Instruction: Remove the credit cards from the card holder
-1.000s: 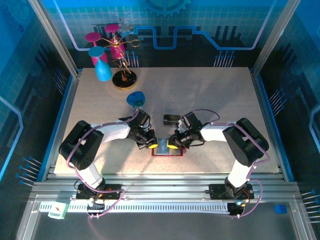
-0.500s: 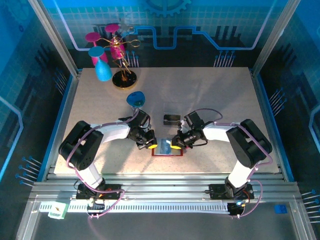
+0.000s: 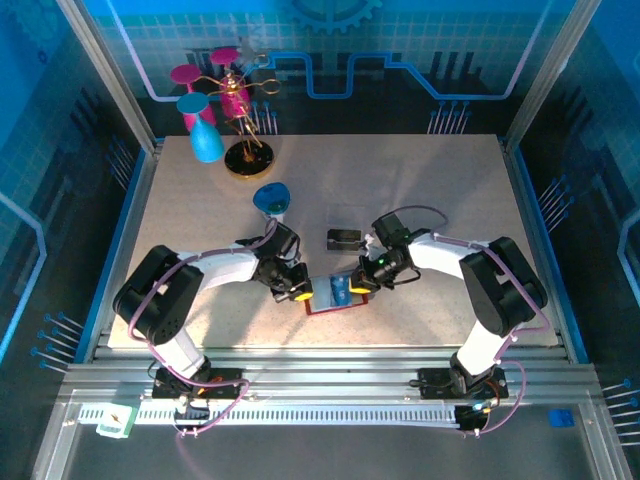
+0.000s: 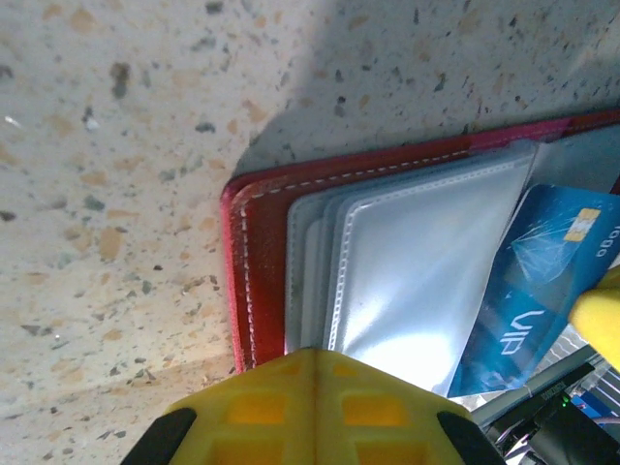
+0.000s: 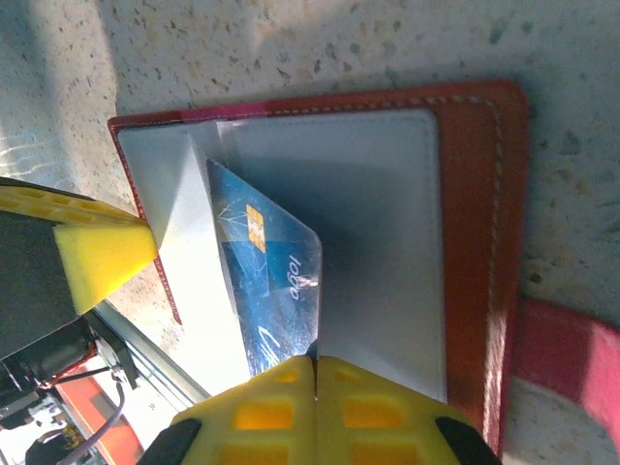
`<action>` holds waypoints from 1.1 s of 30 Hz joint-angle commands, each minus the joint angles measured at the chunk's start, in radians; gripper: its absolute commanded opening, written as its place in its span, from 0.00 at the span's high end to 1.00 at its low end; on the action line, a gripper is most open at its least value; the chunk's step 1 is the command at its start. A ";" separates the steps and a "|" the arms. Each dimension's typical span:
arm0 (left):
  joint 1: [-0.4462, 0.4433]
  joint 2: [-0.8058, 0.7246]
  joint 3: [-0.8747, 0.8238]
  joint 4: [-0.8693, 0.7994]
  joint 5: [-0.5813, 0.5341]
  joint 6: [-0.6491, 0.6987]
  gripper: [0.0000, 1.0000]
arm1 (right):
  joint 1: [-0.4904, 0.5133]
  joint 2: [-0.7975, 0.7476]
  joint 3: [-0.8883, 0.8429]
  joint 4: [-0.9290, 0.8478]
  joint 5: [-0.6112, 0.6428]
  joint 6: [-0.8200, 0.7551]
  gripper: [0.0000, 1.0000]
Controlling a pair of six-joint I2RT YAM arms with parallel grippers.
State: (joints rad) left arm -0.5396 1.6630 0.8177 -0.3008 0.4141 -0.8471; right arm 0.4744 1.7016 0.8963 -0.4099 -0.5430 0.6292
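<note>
The red card holder [image 5: 475, 242] lay open and flat on the speckled table [image 3: 420, 190], near its front edge and between the two arms. Its clear sleeves [image 4: 407, 262] were fanned over the red cover. A blue credit card [image 5: 266, 271] stuck out of one sleeve at an angle, its chip end still under the plastic.

We saw the right gripper [image 5: 315, 373] with its yellow fingers clenched tight on the near end of that blue card, the jaws meeting with no gap. The left gripper [image 4: 312, 373] was likewise clenched, its tips set at the holder's opposite edge, over the rim of the sleeves. We could not tell whether it pinched a sleeve or merely pressed down there.

From above, both grippers met low over the holder, one at each side. Just beyond the holder lay a small dark rectangular object [image 3: 343, 238], apart from it. Farther back sat a blue cup [image 3: 270, 197] and, near the far left corner, a stand of pink and blue glasses [image 3: 225, 110].
</note>
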 commanded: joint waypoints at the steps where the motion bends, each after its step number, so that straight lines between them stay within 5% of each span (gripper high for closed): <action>1: -0.006 -0.013 -0.030 -0.035 -0.043 -0.023 0.94 | -0.017 -0.019 0.038 -0.108 0.038 -0.063 0.97; 33: -0.005 0.029 0.022 0.030 -0.070 -0.018 0.85 | 0.036 0.042 0.185 -0.195 0.044 -0.131 0.98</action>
State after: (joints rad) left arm -0.5396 1.6745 0.8249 -0.2558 0.3805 -0.8654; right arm 0.4950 1.7245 1.0615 -0.6083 -0.4793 0.4812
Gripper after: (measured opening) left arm 0.151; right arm 0.046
